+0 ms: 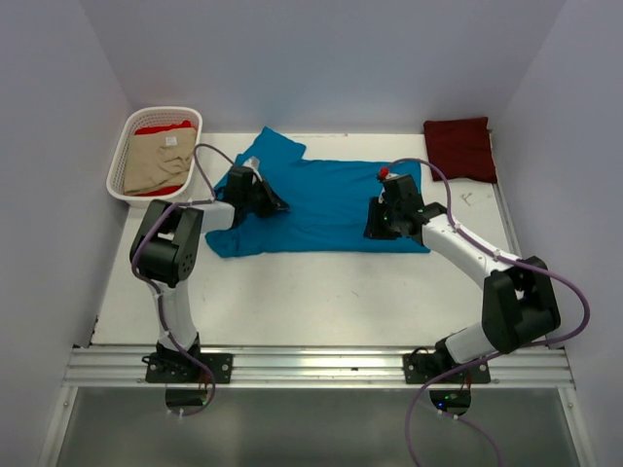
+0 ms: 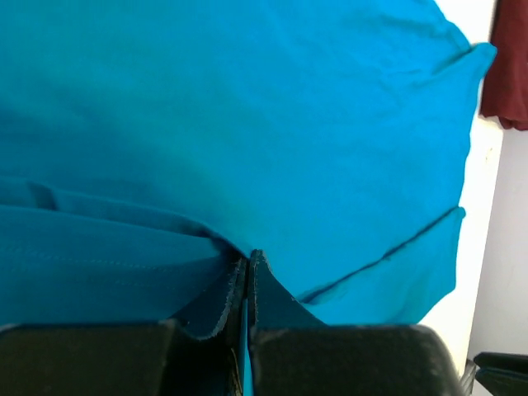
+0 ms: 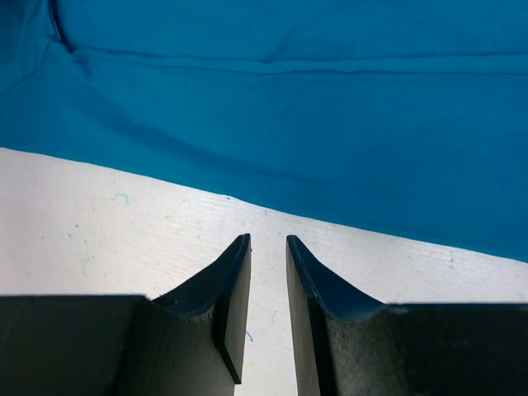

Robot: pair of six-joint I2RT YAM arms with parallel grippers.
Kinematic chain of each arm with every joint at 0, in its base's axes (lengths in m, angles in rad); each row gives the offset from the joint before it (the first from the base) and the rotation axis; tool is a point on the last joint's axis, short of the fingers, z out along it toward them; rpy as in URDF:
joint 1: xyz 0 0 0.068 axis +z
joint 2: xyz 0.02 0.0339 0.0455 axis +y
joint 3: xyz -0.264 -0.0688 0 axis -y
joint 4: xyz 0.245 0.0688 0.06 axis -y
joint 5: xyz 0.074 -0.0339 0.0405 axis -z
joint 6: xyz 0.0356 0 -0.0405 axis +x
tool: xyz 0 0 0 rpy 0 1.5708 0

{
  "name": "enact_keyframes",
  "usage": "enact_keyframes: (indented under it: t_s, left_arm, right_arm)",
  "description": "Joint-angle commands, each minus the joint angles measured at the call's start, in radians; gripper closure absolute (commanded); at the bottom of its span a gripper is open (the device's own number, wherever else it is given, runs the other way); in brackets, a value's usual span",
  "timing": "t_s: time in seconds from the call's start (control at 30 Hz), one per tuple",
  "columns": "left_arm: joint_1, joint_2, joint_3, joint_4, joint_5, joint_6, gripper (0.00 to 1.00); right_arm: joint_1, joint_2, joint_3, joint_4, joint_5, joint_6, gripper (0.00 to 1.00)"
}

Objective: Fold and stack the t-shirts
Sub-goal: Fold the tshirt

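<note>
A teal-blue t-shirt (image 1: 326,199) lies spread across the middle of the white table (image 1: 321,292), one sleeve pointing to the back left. My left gripper (image 1: 277,206) is low over its left part, shut on a pinched fold of the teal cloth (image 2: 247,124); a sliver of cloth shows between the jaws of the left gripper (image 2: 249,256). My right gripper (image 1: 375,224) is at the shirt's right part. In the right wrist view this gripper (image 3: 268,241) stands open by a narrow gap over bare table, nothing between its fingers, just short of the shirt's hemmed edge (image 3: 289,124).
A dark maroon t-shirt (image 1: 459,146) lies folded at the back right corner, its edge also in the left wrist view (image 2: 507,74). A white slotted basket (image 1: 131,126) at the back left holds a beige t-shirt (image 1: 156,161) on top of a red one (image 1: 164,126). Walls close three sides.
</note>
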Motion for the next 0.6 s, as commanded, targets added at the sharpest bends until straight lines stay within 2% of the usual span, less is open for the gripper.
enact_keyframes:
  t_s: [0.0,0.17,0.2,0.23,0.27,0.3,0.37,0.4,0.5,0.57]
  left_arm:
    - [-0.002,0.009,0.044,0.088,0.053,0.068,1.0]
    - [0.001,0.041,0.084,0.082,0.079,0.105,1.0]
    - [0.002,0.05,0.088,0.076,0.082,0.114,0.97]
    - [0.004,0.054,0.091,0.065,0.087,0.119,0.86]
    - [0.004,0.046,0.091,0.059,0.086,0.127,0.66]
    - [0.004,0.034,0.084,0.053,0.076,0.136,0.54]
    - [0.001,-0.017,0.034,0.039,0.005,0.153,0.32]
    - [-0.001,-0.094,0.007,0.044,-0.026,0.175,0.02]
    - [-0.005,-0.274,-0.1,0.056,-0.111,0.214,0.0]
    - [-0.005,-0.387,-0.158,0.016,-0.144,0.22,0.0]
  right_arm:
    - [-0.003,0.012,-0.002,0.025,0.009,-0.011,0.72]
    - [-0.003,0.015,0.002,0.023,0.012,-0.009,0.72]
    - [-0.003,0.015,0.002,0.021,0.011,-0.011,0.71]
    - [-0.003,0.018,0.004,0.023,0.014,-0.009,0.69]
    - [-0.001,0.019,0.005,0.021,0.012,-0.009,0.67]
    - [-0.003,0.021,0.006,0.02,0.012,-0.011,0.59]
    - [-0.001,0.027,0.006,0.02,0.014,-0.009,0.51]
    - [-0.003,0.028,0.004,0.023,0.012,-0.008,0.43]
    - [-0.003,0.033,0.002,0.031,0.014,-0.006,0.36]
    - [-0.003,0.039,0.001,0.038,0.011,-0.002,0.35]
